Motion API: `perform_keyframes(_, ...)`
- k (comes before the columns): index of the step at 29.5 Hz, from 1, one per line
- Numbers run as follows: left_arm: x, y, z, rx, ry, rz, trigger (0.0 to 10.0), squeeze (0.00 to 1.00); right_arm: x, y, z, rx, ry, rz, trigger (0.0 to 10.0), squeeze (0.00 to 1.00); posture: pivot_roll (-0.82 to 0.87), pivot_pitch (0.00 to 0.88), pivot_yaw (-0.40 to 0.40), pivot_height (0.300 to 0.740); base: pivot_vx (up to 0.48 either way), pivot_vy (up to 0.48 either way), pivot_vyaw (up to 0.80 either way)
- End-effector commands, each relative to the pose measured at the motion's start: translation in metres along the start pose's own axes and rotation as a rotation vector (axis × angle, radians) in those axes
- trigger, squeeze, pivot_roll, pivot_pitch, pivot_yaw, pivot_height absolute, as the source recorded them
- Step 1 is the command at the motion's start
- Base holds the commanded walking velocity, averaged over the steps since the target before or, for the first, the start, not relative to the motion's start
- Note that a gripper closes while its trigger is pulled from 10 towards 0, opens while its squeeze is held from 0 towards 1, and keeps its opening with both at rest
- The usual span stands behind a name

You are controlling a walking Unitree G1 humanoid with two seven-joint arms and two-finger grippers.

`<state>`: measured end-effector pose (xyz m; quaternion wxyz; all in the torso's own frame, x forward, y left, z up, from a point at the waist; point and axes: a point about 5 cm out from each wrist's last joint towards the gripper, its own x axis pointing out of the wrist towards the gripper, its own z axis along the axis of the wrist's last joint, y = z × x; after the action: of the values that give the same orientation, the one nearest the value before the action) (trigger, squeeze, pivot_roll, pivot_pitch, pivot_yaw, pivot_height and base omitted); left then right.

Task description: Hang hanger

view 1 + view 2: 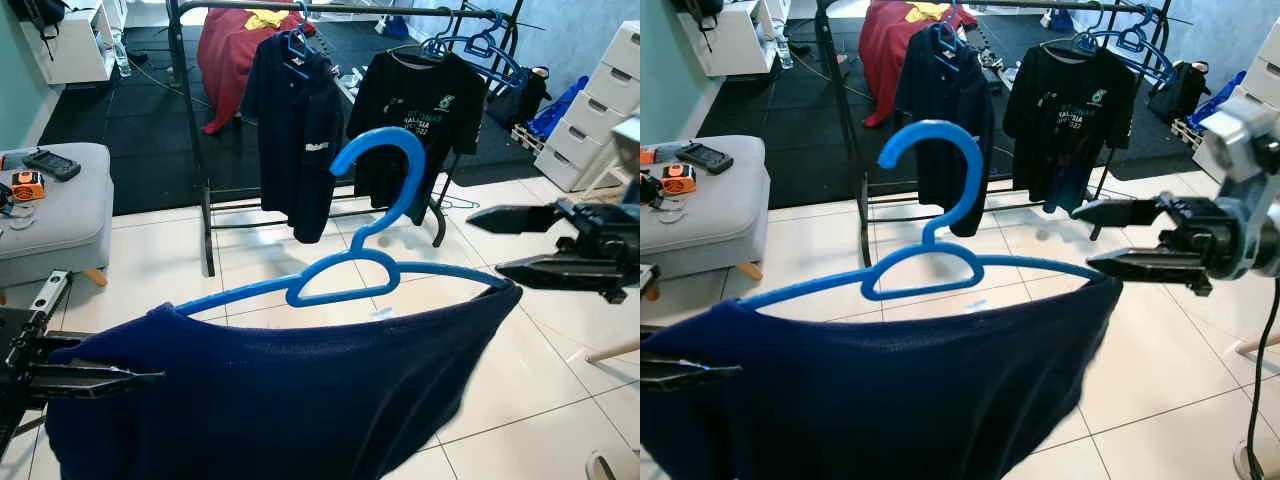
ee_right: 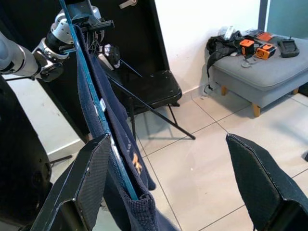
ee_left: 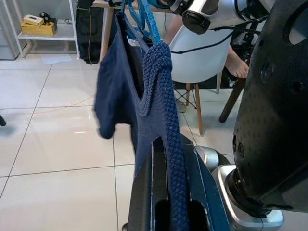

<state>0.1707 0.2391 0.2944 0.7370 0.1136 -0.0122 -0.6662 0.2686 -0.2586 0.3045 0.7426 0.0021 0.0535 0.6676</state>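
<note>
A blue plastic hanger point(image 1: 383, 138) carries a navy shirt point(image 1: 300, 390) and hangs in the air right in front of me. My left gripper point(image 1: 140, 377) is shut on the shirt's knit edge point(image 3: 166, 96) at the hanger's left end. At the hanger's right end my right gripper point(image 1: 510, 245) stands open. The hanger tip and shirt shoulder point(image 2: 137, 202) lie against one finger point(image 2: 91, 173). The black clothes rail point(image 1: 330, 8) runs across the back, beyond the hanger's hook.
On the rail hang a navy polo point(image 1: 300, 120), a black T-shirt point(image 1: 420, 110), a red garment point(image 1: 230, 60) and bare blue hangers point(image 1: 480, 45). A grey ottoman point(image 1: 60, 200) with small devices stands at left, white drawers point(image 1: 600, 110) at right. Tiled floor lies between.
</note>
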Motion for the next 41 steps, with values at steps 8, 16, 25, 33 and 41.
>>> perform_keyframes(8, 0.008, -0.003, 0.005, 0.031, -0.009, -0.071, 0.0, 0.00, 0.021, 0.008, -0.017, 0.107, 0.029, 0.140, 10.0, 0.00, -0.12, 0.107, -0.060, 0.740, 0.000, 0.000, 0.00)
perform_keyframes(16, 0.010, -0.003, 0.005, 0.034, -0.012, -0.082, 0.0, 0.00, 0.029, 0.012, -0.025, 0.137, 0.082, 0.180, 6.1, 0.00, -0.12, 0.106, -0.058, 0.740, 0.000, 0.000, 0.00)
perform_keyframes(25, 0.011, -0.002, 0.006, 0.039, -0.012, -0.089, 0.0, 0.00, 0.031, 0.013, -0.036, 0.154, 0.169, 0.173, 0.0, 0.00, -0.12, 0.106, -0.055, 0.740, 0.000, 0.000, 0.00)
perform_keyframes(33, 0.013, -0.001, 0.007, 0.043, -0.017, -0.101, 0.0, 0.00, 0.031, 0.013, -0.037, 0.150, 0.180, 0.167, 0.0, 0.00, -0.12, 0.106, -0.050, 0.740, 0.000, 0.000, 0.00)
perform_keyframes(41, 0.018, 0.000, 0.005, 0.015, -0.039, -0.129, 0.0, 0.00, 0.031, 0.013, -0.037, 0.145, 0.174, 0.170, 0.0, 0.00, -0.12, 0.104, -0.048, 0.740, 0.000, 0.000, 0.00)
